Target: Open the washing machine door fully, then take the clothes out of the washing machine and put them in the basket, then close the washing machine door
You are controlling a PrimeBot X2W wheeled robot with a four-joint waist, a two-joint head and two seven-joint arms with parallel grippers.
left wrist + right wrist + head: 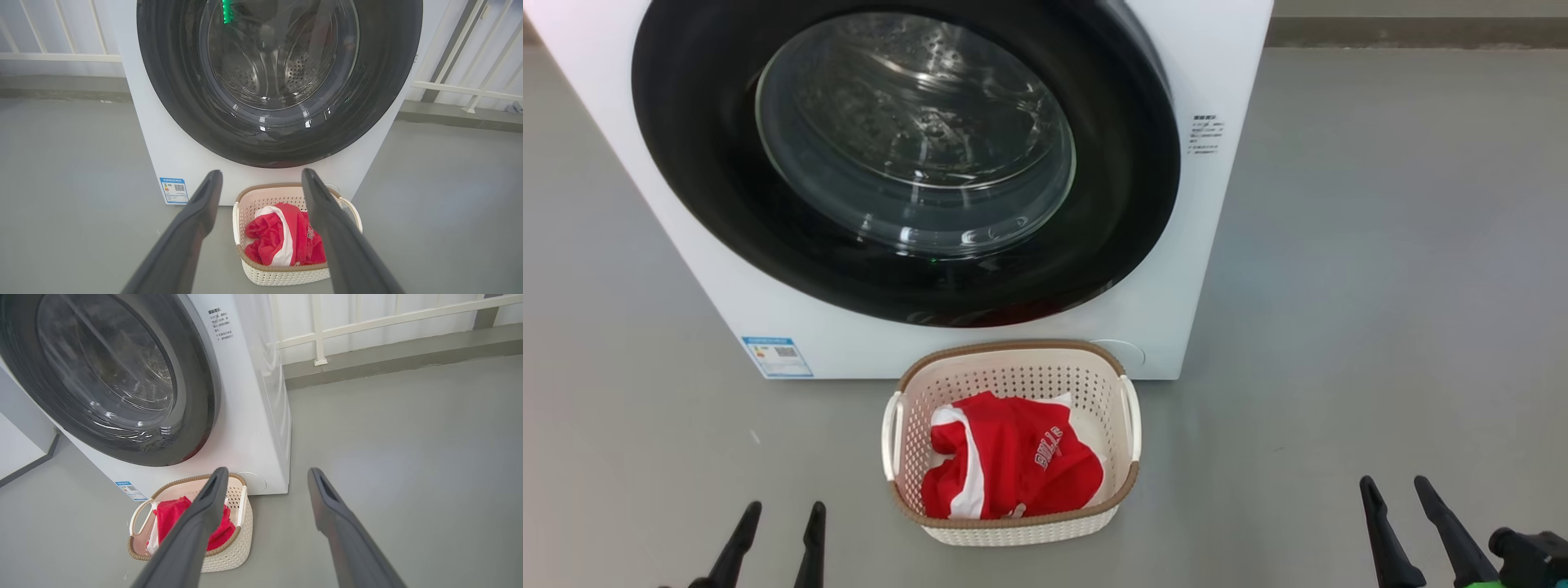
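Nearest, the left pincer (pixel 784 513) and right pincer (pixel 1393 487) hang over the grey floor (pixel 1380 286), both spread and empty. Between them, the cream perforated plastic basket (pixel 1013 535) holds the bright red, white-trimmed clothes (pixel 1013 457). It sits just before the big white washing machine (pixel 1217 65), probably for a short drop. The round black-rimmed glass door (pixel 907 155) looks shut. Its top is cut off, and reflections obscure the drum.

3 cams facing washing machine (pixel 849 343)
Head high, tilted down; wrists low: L front-on, R off right corner; all share basket (pixel 1013 535).
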